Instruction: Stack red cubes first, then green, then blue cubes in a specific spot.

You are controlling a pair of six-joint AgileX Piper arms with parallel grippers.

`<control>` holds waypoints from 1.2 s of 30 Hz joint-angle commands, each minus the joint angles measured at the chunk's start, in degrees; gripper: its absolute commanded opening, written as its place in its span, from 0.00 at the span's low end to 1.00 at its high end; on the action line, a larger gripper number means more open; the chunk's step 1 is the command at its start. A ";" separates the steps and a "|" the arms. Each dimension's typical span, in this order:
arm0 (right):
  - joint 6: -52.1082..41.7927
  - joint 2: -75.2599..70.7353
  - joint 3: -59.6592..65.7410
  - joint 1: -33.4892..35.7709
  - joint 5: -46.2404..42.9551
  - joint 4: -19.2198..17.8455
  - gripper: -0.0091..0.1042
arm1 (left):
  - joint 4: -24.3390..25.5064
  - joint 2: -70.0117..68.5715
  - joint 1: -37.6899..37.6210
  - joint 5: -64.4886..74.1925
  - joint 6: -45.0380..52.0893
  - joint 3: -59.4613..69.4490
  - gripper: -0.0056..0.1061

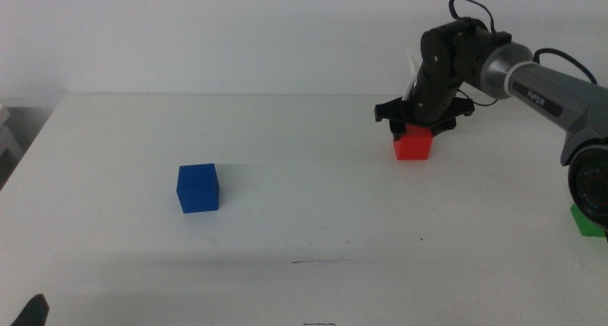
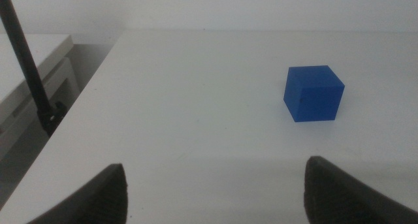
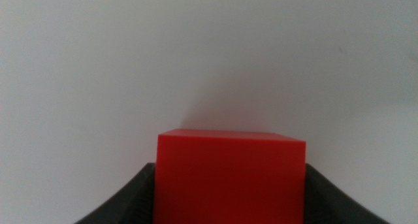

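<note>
Red cube (image 1: 413, 144) hangs just above white table (image 1: 285, 193), far right side, clamped between the jaws of right hand (image 1: 415, 128), which comes down on it from above; wrist view shows red cube (image 3: 230, 177) filling the gap, jaws against both sides. Blue cube (image 1: 198, 188) rests alone on table's left half, well apart from red. Green cube (image 1: 586, 220) at right edge, partly hidden by the arm. Left hand (image 2: 215, 191) waits low near table's front-left corner, jaws spread wide, nothing between them, blue cube (image 2: 313, 93) ahead.
</note>
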 commanded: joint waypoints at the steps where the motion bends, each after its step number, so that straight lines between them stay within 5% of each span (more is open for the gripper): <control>1: -0.19 -6.58 -1.96 0.30 1.45 -1.22 0.07 | -0.59 -1.33 0.08 -4.52 -0.79 -0.37 0.87; 6: 4.70 -14.01 4.34 2.10 5.51 -0.77 0.07 | -0.59 -1.33 0.08 -4.52 -0.79 -0.37 0.87; 14: 13.10 -29.09 31.08 12.60 -12.35 -4.11 0.07 | -0.59 -1.33 0.08 -4.52 -0.79 -0.37 0.87; 23: 26.24 -26.90 31.65 24.52 -11.86 -8.86 0.07 | -0.59 -1.33 0.08 -4.52 -0.79 -0.37 0.87; 36: 31.24 -21.29 28.81 27.58 -7.38 -9.01 0.07 | -0.59 -1.33 0.08 -4.52 -0.79 -0.37 0.87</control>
